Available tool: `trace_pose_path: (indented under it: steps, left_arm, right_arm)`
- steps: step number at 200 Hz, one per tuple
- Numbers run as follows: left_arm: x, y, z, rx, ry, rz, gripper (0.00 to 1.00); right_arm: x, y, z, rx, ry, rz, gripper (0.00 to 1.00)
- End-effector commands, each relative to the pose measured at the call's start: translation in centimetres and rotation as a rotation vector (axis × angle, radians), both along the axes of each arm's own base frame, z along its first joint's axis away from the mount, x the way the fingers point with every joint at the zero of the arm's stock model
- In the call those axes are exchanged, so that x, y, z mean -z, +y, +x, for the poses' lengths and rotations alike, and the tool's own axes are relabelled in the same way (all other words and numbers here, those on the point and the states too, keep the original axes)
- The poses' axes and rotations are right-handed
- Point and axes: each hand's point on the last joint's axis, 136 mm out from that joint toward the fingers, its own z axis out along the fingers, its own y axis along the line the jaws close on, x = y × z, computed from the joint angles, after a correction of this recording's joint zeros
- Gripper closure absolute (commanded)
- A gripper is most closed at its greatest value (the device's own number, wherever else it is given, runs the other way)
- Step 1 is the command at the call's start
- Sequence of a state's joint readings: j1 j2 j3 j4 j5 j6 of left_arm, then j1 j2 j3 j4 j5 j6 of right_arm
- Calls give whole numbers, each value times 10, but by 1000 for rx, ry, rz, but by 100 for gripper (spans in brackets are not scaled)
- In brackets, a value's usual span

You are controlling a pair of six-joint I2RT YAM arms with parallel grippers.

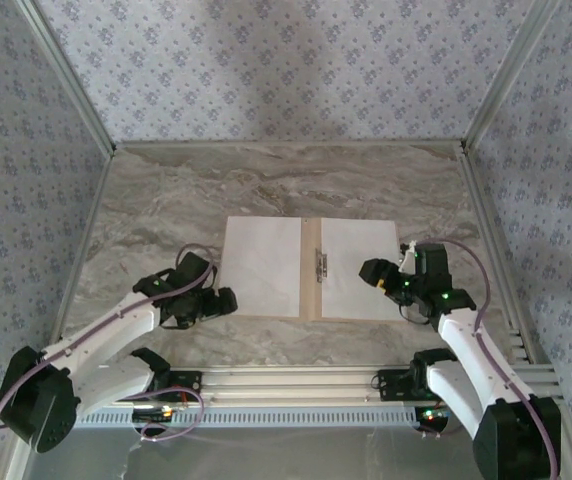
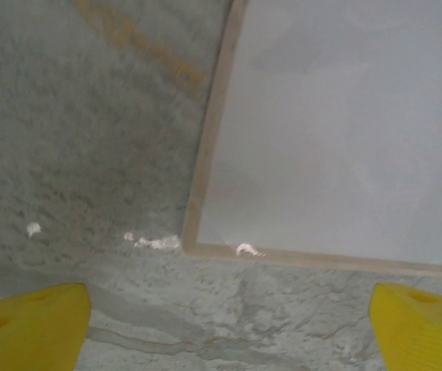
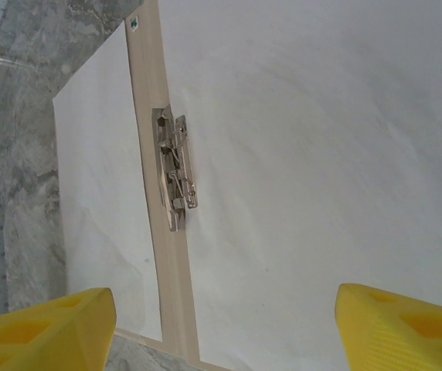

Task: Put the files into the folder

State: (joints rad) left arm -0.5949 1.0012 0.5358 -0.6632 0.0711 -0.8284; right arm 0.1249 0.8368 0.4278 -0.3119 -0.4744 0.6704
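The tan folder [image 1: 311,285] lies open and flat in the middle of the marble table. A white file covers each leaf: the left file [image 1: 261,265] and the right file [image 1: 359,268]. The grey metal clip [image 1: 321,265] sits on the crease. My left gripper [image 1: 221,300] is open at the folder's near left corner, its yellow fingers [image 2: 32,321] spread over bare table just short of the folder edge [image 2: 205,147] and the left file [image 2: 345,131]. My right gripper [image 1: 374,272] hangs open above the right file [image 3: 321,154], with the clip [image 3: 175,166] ahead and to the left.
Aluminium rails [image 1: 316,380] run along the table's near edge between the arm bases. Patterned walls close in the left, back and right. Small white glints of light show on the table by the folder's corner. Bare marble [image 1: 266,185] stretches behind the folder.
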Motion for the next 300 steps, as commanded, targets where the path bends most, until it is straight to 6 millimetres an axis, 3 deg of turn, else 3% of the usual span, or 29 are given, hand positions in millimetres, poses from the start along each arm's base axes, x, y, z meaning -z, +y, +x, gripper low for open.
trace_pose_path:
  steps: [1,71,143,170,246,300]
  left_arm:
    - [1,-9,-1,-46,13,-88,12]
    - [10,-16,-1,-59,43,-144,42]
    - [18,-7,0,-90,57,-141,44]
    - [19,-10,1,-95,58,-173,59]
    - [27,-4,1,-121,63,-180,58]
    - [25,-10,8,-112,26,-263,63]
  right_arm:
    - [-3,4,4,1,-6,40,23]
    - [1,6,3,-2,21,52,23]
    - [7,7,2,-8,41,53,23]
    - [11,9,1,-16,62,62,23]
    - [19,11,1,-26,92,71,23]
    - [24,12,2,-31,108,70,23]
